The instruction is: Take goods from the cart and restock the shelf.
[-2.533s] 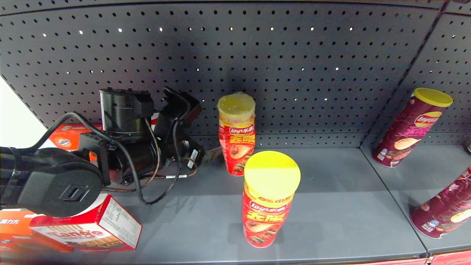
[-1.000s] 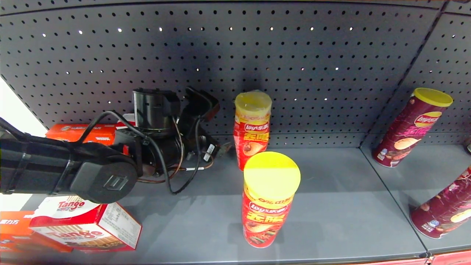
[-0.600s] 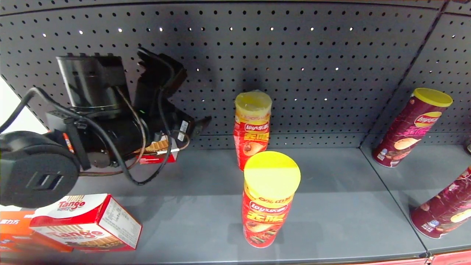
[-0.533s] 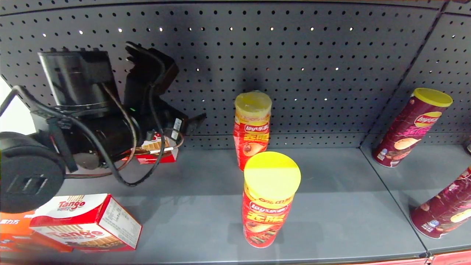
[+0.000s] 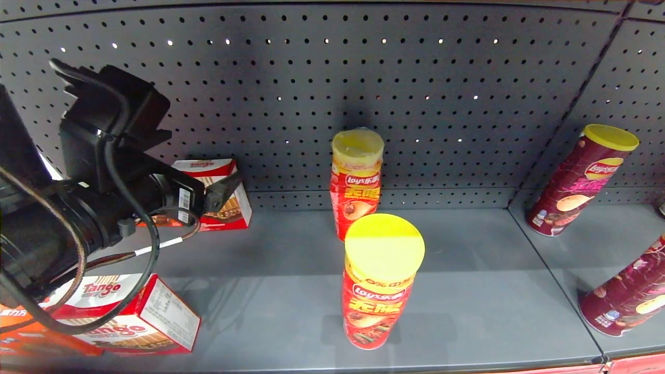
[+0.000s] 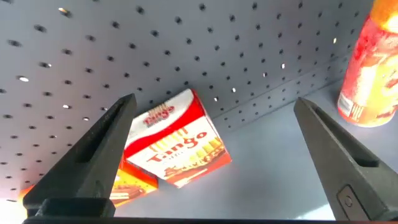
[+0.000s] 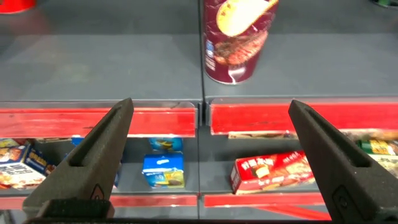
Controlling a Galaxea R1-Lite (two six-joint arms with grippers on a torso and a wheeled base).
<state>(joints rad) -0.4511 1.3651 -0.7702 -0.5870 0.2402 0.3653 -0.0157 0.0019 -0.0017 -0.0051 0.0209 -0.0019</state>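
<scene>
- The left end effector [image 5: 217, 191] hangs at the 9 o'clock end of the shelf [image 5: 483, 291]. Its jaws are spread wide with nothing between them.
- In the left wrist view, the left end effector [image 6: 214, 102] faces the back wafer box [image 6: 177, 146]. The box lies beyond the fingertips and looks ungripped.
- The right end effector [image 7: 211, 104] is also wide open and empty, out in front of the shelf's red front edge.
- The rear red can [image 5: 356, 182] stands upright against the pegboard [image 5: 415, 104].
- The front red can [image 5: 381, 280] stands upright at 6 o'clock of it, a little apart.
- The back wafer box [image 5: 205, 167] sits tilted at 9 o'clock of the rear can.
- A front wafer box [image 5: 130, 317] lies near the shelf edge at 8 o'clock.
- Two maroon cans [image 5: 582, 179] [image 5: 623, 296] stand upright on the next bay at 3 o'clock.
- Judgement: the goods on the shelf are set down and released, so this placement looks finished.
- Much bare shelf lies around the red cans, so restocking seems only partly done.
- The likely next step is a trip to the cart for another item.
</scene>
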